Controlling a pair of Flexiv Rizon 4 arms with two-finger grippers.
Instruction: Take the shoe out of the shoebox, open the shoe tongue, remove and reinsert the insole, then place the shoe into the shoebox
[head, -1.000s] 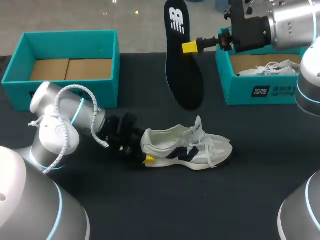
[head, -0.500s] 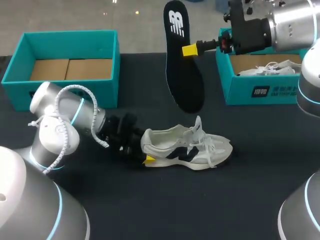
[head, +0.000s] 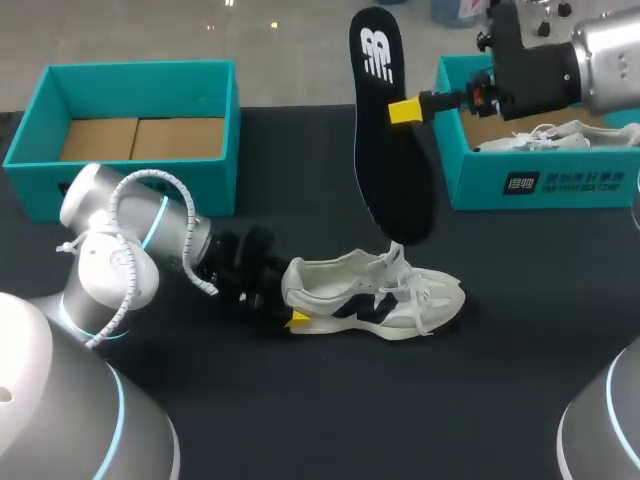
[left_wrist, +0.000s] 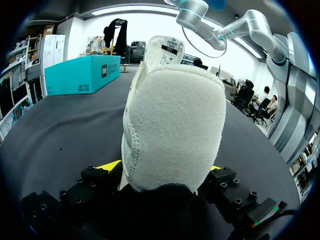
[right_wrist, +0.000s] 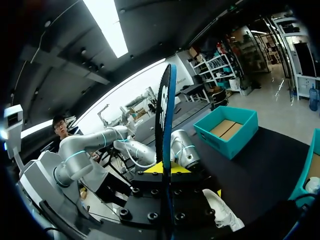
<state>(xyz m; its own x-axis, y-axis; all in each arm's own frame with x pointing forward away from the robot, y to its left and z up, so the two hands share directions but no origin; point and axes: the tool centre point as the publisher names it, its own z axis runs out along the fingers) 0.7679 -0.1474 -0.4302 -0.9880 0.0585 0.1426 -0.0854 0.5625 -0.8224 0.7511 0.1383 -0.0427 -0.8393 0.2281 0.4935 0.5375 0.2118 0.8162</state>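
Two grippers are busy, one with each thing. My right gripper (head: 402, 110) is squeezed on the black insole (head: 392, 170) and holds it up in the air. A yellow tip sits on the side we can see. My left gripper (head: 290, 303) is pinched on the heel of the white shoe (head: 380, 292), one finger on each side, and keeps it steady on the dark table (head: 400, 410).

I think the insole is out and the job now is to move it away from the shoe. The shoe is out of its box, and its tongue stands up a little.

The insole hangs almost straight up and down, leaning a bit. Its narrow heel end with the white mark is at the top. Its wide toe end is at the bottom, just above the shoe's tongue. The shoe lies long ways across the table, with its heel toward my left arm and its toe toward my right arm.

Next, I think the insole has to move up and to the right, away from the shoe and toward the right teal box. The left gripper should hold the heel firm so the shoe does not scoot away.

One teal shoebox (head: 40, 190) sits open near my left arm, with only brown card showing inside. The other teal box (head: 560, 190) by my right arm has another white shoe (head: 545, 135) in it.
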